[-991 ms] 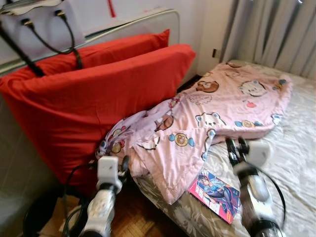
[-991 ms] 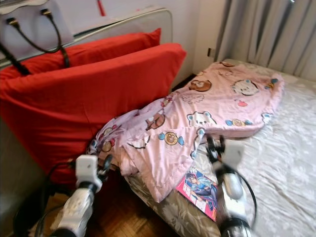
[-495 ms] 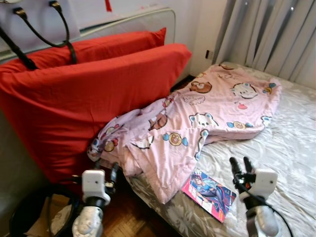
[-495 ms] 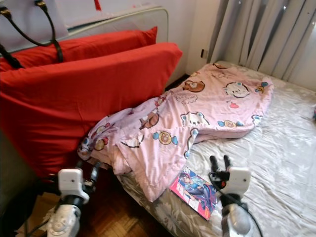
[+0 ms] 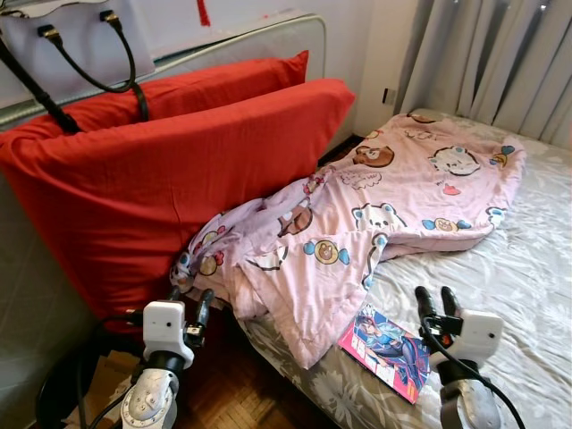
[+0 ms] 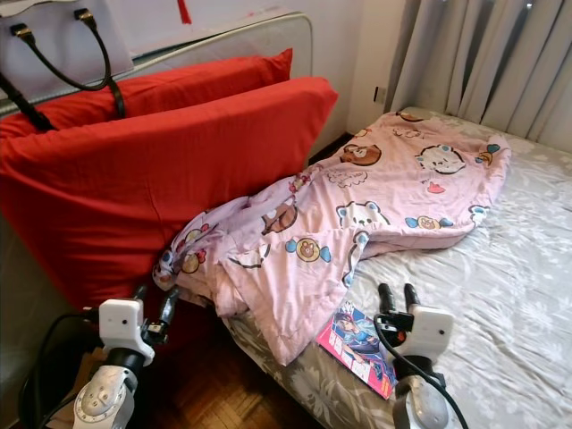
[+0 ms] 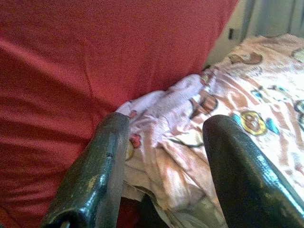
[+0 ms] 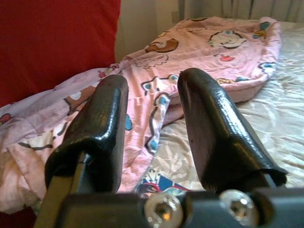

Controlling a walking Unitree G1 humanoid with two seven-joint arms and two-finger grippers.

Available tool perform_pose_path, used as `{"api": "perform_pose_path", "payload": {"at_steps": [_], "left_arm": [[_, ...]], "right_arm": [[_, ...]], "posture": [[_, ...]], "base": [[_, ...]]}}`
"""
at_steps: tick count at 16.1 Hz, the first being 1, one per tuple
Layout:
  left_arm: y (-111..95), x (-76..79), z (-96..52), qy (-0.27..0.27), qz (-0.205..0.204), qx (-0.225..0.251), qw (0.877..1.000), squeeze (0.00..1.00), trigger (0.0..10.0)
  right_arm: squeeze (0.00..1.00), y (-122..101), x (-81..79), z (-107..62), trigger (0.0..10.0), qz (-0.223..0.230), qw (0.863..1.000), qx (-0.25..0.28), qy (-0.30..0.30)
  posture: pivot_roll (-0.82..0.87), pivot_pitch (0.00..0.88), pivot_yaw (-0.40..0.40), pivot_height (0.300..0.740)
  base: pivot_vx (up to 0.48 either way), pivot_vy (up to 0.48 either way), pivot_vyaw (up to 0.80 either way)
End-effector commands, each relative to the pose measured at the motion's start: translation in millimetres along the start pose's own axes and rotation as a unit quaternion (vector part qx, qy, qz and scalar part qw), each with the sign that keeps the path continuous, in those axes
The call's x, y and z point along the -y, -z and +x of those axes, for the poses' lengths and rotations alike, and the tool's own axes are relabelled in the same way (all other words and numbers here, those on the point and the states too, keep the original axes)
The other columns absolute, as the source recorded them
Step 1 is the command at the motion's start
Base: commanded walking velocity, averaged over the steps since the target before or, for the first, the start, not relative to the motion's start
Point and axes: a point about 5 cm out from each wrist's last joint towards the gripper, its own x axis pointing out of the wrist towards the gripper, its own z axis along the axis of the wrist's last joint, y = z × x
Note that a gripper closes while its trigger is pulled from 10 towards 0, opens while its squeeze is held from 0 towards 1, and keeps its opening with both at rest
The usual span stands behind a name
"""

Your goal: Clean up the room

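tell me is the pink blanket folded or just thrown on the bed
Thrown, not folded: the blanket lies rumpled, one corner hanging off the bed edge.

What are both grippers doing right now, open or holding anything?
Left gripper: jaws open, holding nothing, low beside the red pillow.
Right gripper: jaws open, holding nothing, over the bed near the comic book.

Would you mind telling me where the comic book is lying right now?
The comic book lies on the grey bed sheet near the bed's edge, just beside the hanging corner of the pink blanket, and left of the right gripper.
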Motion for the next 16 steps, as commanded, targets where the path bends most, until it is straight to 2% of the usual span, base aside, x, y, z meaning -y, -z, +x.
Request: {"api": "perform_pose_path", "payload": {"at_steps": [1,3,10,14,16], "left_arm": [[-4.9,2.1,5.1,0.007,-0.004,0.003,1.000,0.00,10.0],[-7.1,3.6,7.7,0.006,-0.005,0.001,1.000,0.00,10.0],[-3.4,13.4,-0.9,-0.009,-0.028,-0.013,0.999,0.00,10.0],[-3.2,9.3,-5.9,-0.017,-0.023,-0.017,0.999,0.00,10.0],[-3.6,7.5,-6.2,-0.020,-0.020,-0.021,0.999,0.00,10.0]], "right_arm": [[0.00,-2.4,-1.2,-0.2,10.0,-0.003,1.000,-0.001,-0.004],[0.00,-3.9,-2.2,-0.8,10.0,-0.008,1.000,-0.005,-0.008],[0.00,-9.3,-0.2,-1.1,10.0,-0.022,0.999,-0.019,-0.024],[0.00,-9.6,-1.0,-0.8,10.0,-0.024,0.999,-0.024,-0.019],[0.00,-4.1,-1.6,-3.5,10.0,-0.031,0.998,-0.051,-0.017]], "posture": [[0.01,0.000,0.023,0.740],[0.00,0.000,0.010,0.740],[0.00,0.000,-0.040,0.740],[0.00,0.000,-0.041,0.740],[0.00,0.000,-0.039,0.740]], "base": [[0.000,0.000,0.00],[0.000,0.000,0.00],[0.000,0.000,0.00],[0.000,0.000,0.00],[0.000,0.000,0.00]]}}
